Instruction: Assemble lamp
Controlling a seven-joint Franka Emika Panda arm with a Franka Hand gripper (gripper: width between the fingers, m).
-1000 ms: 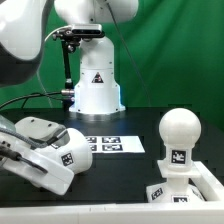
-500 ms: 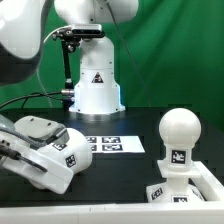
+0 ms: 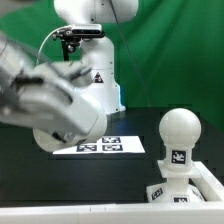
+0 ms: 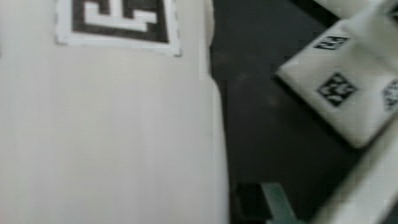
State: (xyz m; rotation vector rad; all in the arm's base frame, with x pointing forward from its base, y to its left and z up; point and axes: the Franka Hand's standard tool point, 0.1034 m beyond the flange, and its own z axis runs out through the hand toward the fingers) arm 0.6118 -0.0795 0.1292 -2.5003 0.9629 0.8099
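The white tapered shade (image 3: 72, 118) hangs blurred above the table at the exterior view's left, tilted, over the near end of the marker board. My gripper (image 3: 40, 95) is shut on it; the arm is motion-blurred. In the wrist view the shade's wall (image 4: 107, 130) with a tag fills most of the picture, and one finger (image 4: 278, 203) shows beside it; the other is hidden. The round-headed bulb (image 3: 180, 135) stands upright on the blocky base (image 3: 192, 190) at the exterior view's right, apart from the gripper.
The marker board (image 3: 115, 146) lies flat mid-table. The big white robot pedestal (image 3: 100, 88) stands at the back, with a black stand and cables beside it. A white table edge runs along the front.
The shade lay on the table at the exterior view's left with my gripper at it. Now it is lifted off the table and carried up and to the right.
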